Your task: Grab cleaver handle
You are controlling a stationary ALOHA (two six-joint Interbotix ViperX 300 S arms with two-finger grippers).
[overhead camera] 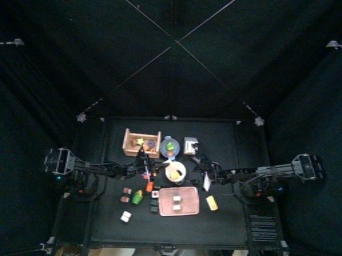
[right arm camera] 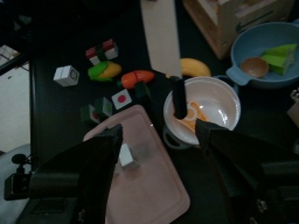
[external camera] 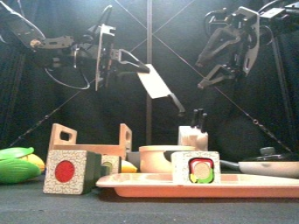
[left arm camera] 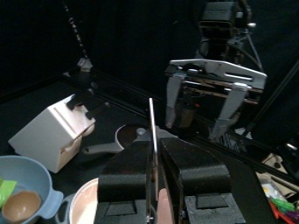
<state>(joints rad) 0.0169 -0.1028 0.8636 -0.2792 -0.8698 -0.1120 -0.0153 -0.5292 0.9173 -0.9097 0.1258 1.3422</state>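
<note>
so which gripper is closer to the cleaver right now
Left. The left gripper is clamped on the cleaver, holding it in the air above the table. The right gripper hangs open beside it, past the handle end, not touching.

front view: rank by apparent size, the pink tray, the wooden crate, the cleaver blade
1. pink tray, widest thing in view, though closest to the camera.
2. wooden crate.
3. cleaver blade, smallest, held up in the left gripper farther back, so distance shrinks it.

Left pincer (left arm camera: pixel 156 175) raised, jaws clamped; right pincer (right arm camera: pixel 152 144) raised, jaws apart.
</note>
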